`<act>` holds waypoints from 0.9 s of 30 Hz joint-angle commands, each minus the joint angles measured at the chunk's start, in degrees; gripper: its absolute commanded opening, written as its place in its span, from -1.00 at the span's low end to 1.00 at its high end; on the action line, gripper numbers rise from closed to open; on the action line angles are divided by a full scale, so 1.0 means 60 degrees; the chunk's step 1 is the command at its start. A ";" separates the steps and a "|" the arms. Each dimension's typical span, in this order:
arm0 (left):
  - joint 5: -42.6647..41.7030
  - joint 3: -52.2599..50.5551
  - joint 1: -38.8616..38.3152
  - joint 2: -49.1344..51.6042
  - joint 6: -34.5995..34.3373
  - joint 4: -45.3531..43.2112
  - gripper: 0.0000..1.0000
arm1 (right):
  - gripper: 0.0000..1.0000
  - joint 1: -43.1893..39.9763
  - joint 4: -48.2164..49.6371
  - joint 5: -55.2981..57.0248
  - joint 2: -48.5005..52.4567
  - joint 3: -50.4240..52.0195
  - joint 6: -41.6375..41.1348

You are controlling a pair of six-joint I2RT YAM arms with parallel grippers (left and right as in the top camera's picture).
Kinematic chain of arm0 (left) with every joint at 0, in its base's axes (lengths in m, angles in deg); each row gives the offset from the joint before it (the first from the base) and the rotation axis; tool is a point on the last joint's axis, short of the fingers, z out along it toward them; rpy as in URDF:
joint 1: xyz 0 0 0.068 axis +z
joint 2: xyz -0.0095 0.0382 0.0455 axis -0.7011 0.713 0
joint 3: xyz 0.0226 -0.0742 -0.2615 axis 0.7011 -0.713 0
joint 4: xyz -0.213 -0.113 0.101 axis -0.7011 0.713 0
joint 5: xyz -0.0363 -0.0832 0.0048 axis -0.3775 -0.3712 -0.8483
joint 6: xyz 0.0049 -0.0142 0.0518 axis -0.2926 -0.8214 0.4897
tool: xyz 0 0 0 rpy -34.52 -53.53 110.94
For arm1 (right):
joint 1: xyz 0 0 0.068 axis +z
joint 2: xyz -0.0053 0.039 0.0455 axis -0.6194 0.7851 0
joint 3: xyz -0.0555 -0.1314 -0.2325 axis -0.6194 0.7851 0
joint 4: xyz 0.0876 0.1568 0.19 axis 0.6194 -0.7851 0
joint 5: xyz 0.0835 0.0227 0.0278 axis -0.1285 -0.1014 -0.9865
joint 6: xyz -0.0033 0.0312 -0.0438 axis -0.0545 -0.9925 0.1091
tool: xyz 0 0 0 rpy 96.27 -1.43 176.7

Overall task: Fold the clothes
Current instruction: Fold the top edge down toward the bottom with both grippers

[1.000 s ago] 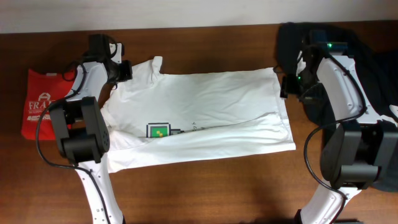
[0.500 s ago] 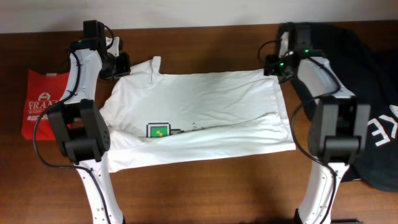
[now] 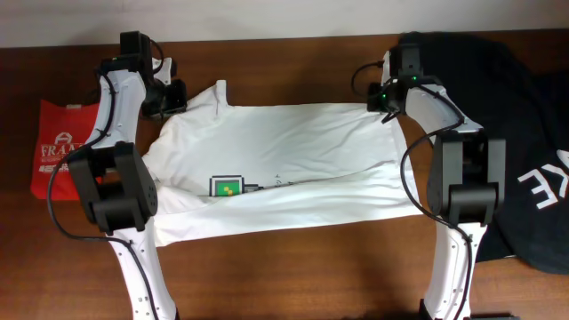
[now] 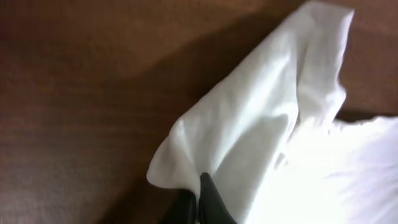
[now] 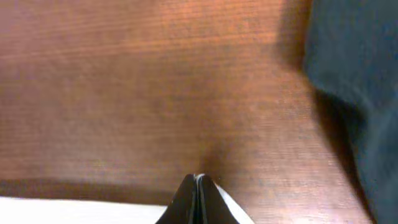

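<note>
The clothes, a white T-shirt [image 3: 293, 169] with a small green-and-yellow label [image 3: 226, 187], lie spread across the middle of the wooden table. My left gripper [image 3: 174, 96] is shut on the shirt's far left corner; in the left wrist view its dark fingers [image 4: 211, 202] pinch a lifted white fold [image 4: 249, 130]. My right gripper [image 3: 384, 100] is shut on the shirt's far right corner. The right wrist view shows the closed jaws with a thin white edge [image 5: 199, 178] caught between them, just above the wood.
A red bag [image 3: 60, 147] printed in white lies at the left table edge. A large black shirt [image 3: 520, 142] with white letters covers the right side, close behind my right arm. Bare wood [image 3: 293, 276] runs along the front.
The right arm swung from over the black shirt to the white shirt's far right corner and closed on it. The left gripper shifted slightly back and kept its hold.
</note>
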 commanded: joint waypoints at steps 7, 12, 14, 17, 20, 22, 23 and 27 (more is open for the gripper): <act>-0.1217 0.2237 0.0280 0.0029 0.0015 0.2703 -0.99 | -0.93 -0.0470 -0.4484 0.0641 -0.0069 -0.3410 -0.0036; -0.1118 0.3242 0.0266 0.0029 0.0772 0.5042 -0.99 | -0.92 -0.0594 -0.7410 0.0641 -0.0069 -0.4867 -0.0033; -0.0867 0.3286 0.0280 0.0029 0.0798 0.5778 -0.99 | -0.91 -0.0612 -0.8156 0.0637 -0.0069 -0.4951 -0.0029; -0.0783 0.3191 0.0266 0.0007 0.1005 0.6109 -0.99 | -0.91 -0.0645 -0.9329 0.0849 -0.0047 -0.4947 -0.0033; -0.0867 0.3075 0.0182 -0.0051 0.1013 0.6109 -1.00 | -0.91 -0.0637 -1.0517 0.1115 -0.0047 -0.4943 0.0007; -0.0845 0.2783 0.0124 -0.0186 0.1169 0.6109 -0.99 | -0.92 -0.0645 -1.0943 0.1257 -0.0047 -0.4943 0.0004; -0.0703 0.2550 0.0102 -0.0295 0.1228 0.6109 -1.00 | -0.92 -0.0645 -1.1122 0.1355 -0.0047 -0.4943 0.0000; -0.0040 0.0856 0.0098 -0.1235 0.1224 0.6109 -0.99 | -0.92 -0.0630 -1.1377 0.1086 -0.0051 -0.4819 0.0000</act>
